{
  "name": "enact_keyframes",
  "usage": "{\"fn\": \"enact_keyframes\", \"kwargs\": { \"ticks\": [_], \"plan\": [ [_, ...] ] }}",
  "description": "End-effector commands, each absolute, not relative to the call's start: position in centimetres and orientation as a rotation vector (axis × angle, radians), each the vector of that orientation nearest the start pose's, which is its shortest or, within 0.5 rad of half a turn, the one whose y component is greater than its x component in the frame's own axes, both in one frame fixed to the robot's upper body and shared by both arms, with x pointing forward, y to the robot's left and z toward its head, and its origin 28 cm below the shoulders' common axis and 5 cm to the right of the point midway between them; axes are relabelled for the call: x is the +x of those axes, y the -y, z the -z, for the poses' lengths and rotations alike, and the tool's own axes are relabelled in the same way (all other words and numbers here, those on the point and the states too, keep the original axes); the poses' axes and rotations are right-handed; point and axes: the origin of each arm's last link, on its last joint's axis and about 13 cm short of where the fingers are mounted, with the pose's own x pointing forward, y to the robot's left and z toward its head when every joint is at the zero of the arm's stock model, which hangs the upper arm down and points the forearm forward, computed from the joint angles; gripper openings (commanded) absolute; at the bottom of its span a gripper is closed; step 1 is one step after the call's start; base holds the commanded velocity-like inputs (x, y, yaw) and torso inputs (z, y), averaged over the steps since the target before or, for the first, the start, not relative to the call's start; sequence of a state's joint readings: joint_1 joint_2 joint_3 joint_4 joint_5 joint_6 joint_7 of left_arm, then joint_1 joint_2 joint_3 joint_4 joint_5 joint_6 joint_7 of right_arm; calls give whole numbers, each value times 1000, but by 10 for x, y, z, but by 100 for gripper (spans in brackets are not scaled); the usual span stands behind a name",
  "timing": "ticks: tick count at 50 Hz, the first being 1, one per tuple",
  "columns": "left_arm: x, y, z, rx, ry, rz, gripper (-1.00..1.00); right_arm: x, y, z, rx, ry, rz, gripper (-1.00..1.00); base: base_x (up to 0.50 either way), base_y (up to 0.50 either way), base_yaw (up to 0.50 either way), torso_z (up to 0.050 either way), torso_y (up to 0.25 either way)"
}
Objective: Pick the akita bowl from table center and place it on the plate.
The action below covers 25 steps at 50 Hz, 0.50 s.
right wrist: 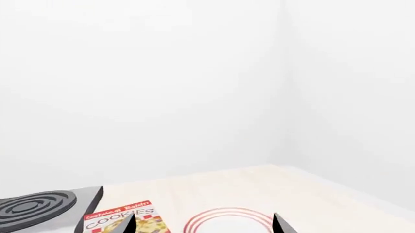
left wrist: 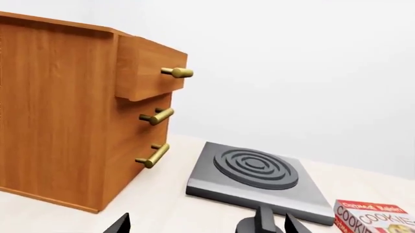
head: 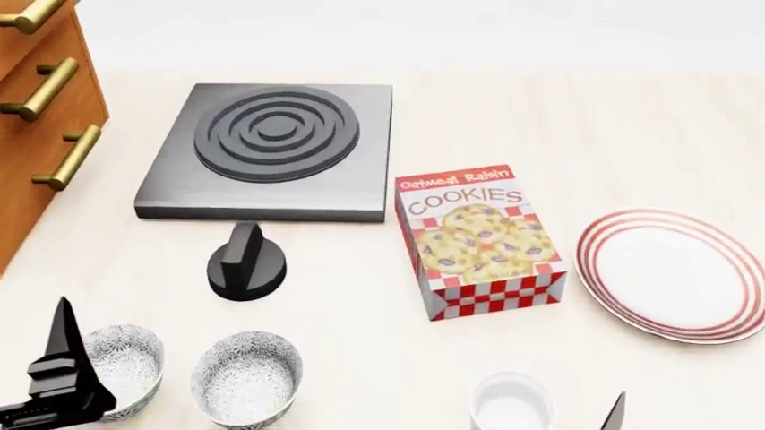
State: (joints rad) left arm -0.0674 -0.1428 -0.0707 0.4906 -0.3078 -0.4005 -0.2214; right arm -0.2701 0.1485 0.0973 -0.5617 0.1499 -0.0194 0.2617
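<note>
Speckled grey-on-white, the akita bowl (head: 246, 377) sits untouched near the table's centre beside its twin (head: 124, 365), well apart from the plate (head: 671, 274), with my left gripper (left wrist: 204, 224) and right gripper (right wrist: 204, 224) both spread and empty, so everything remains.

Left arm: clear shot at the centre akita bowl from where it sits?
Probably yes. The left gripper hangs open by the other speckled bowl; the akita bowl sits right beside that one with nothing above its rim. Only the look-alike neighbour crowds that side.
</note>
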Motion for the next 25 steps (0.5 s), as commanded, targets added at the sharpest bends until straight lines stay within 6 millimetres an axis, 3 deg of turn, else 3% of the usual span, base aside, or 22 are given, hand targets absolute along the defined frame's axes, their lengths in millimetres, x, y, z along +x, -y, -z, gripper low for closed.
{"fn": "enact_keyframes", "kwargs": {
  "ticks": [1,12,25],
  "plan": [
    [215,-235,-107,-156,151,-152,100,152,135,-89,20,309,272,100,0,0,0,0,0],
    [214,-234,-107,-158,151,-145,100,151,136,-90,27,314,281,100,442,0,0,0,0],
    [214,-235,-107,-157,156,-146,100,151,136,-90,28,328,275,100,0,0,0,0,0]
  ]
}}
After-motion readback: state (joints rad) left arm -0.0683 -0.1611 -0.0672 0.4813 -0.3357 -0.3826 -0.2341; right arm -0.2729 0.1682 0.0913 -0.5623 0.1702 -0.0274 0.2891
